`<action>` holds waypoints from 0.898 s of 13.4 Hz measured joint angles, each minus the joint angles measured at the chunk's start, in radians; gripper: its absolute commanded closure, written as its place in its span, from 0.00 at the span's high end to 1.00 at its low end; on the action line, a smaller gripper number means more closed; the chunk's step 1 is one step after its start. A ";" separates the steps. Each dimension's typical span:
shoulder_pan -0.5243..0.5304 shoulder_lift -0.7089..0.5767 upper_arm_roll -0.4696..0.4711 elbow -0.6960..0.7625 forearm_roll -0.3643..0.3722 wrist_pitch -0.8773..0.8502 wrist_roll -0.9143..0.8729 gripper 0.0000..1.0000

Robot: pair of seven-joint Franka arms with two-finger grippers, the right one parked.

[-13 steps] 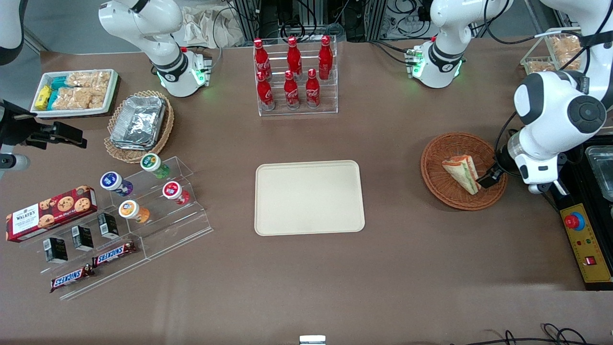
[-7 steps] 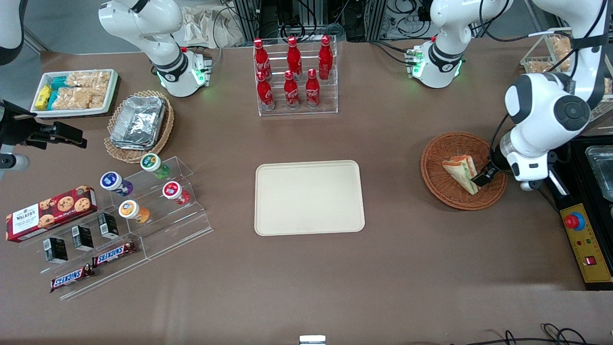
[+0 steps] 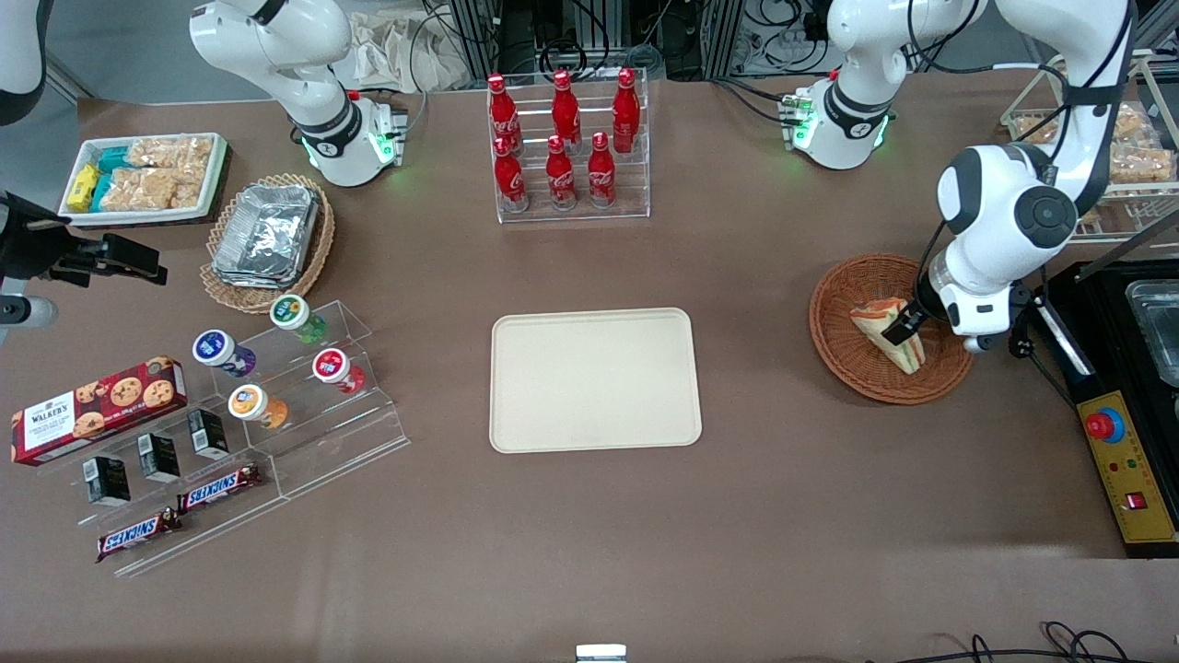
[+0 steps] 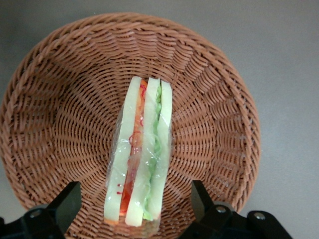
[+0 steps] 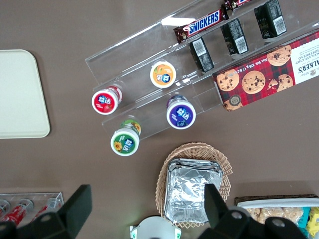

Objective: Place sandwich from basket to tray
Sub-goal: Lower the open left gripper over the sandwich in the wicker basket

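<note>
The sandwich [image 3: 898,350] is a wrapped wedge with green and red filling that lies in the reddish-brown wicker basket [image 3: 847,359] toward the working arm's end of the table. My gripper [image 3: 907,322] hangs open just above it. In the left wrist view the sandwich [image 4: 142,144] stands on edge in the middle of the basket [image 4: 60,99], and the gripper [image 4: 133,201] straddles its wide end with a black finger well clear on each side. The cream tray [image 3: 594,378] lies bare at the table's middle, beside the basket.
A black appliance [image 3: 1142,313] and a yellow control box [image 3: 1124,460] flank the basket at the table's end. A rack of red bottles [image 3: 571,147] stands farther from the front camera than the tray. Toward the parked arm's end are a foil-pack basket [image 3: 267,235] and an acrylic stand [image 3: 295,387].
The gripper has moved from the basket's rim at the working arm's end inward over the sandwich. The sandwich has not moved.
</note>
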 measured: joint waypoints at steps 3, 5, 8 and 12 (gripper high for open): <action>0.000 0.011 0.001 -0.047 0.000 0.077 0.015 0.99; 0.000 0.036 0.001 -0.060 -0.001 0.132 0.018 0.91; 0.001 0.090 0.003 -0.067 -0.001 0.191 0.021 0.04; 0.002 0.097 0.003 -0.066 -0.001 0.199 0.024 0.00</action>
